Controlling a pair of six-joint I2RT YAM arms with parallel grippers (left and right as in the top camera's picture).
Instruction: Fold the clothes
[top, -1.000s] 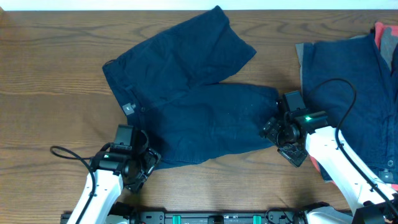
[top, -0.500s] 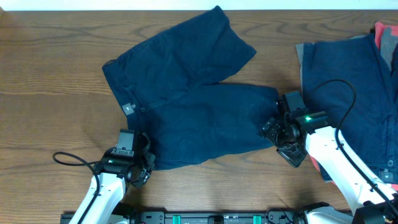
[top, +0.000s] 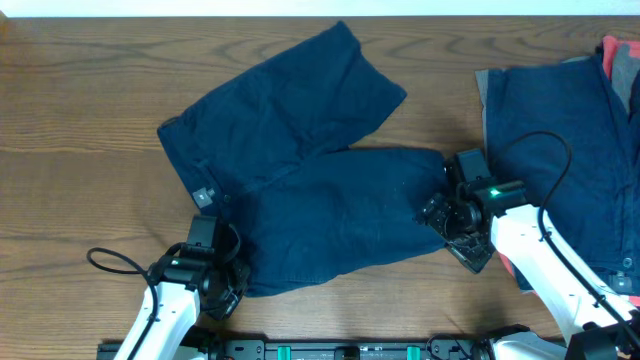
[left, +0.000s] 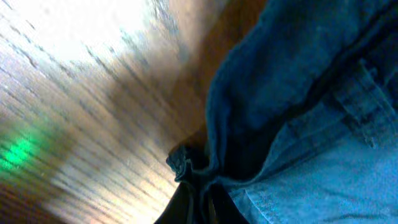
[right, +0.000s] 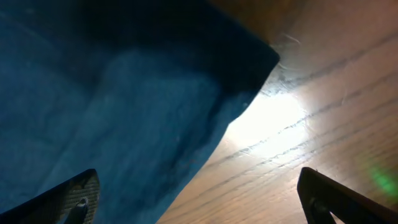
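Left gripper (top: 228, 272), lower left of frame, is clamped on a bunched waistband corner of the navy shorts (top: 300, 170); the wrist view shows fabric pinched at its tips. The shorts lie spread across centre frame on the wooden table (top: 80, 120). Right gripper (top: 440, 212), right of centre, stands wide, its fingers (right: 78, 196) either side of the leg hem corner. More navy, grey and coral garments (top: 560, 130) sit far right.

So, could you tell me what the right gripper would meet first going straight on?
Probably the leg hem of the navy shorts, which fills most of the gap between the right gripper's open fingers; depth is unclear.
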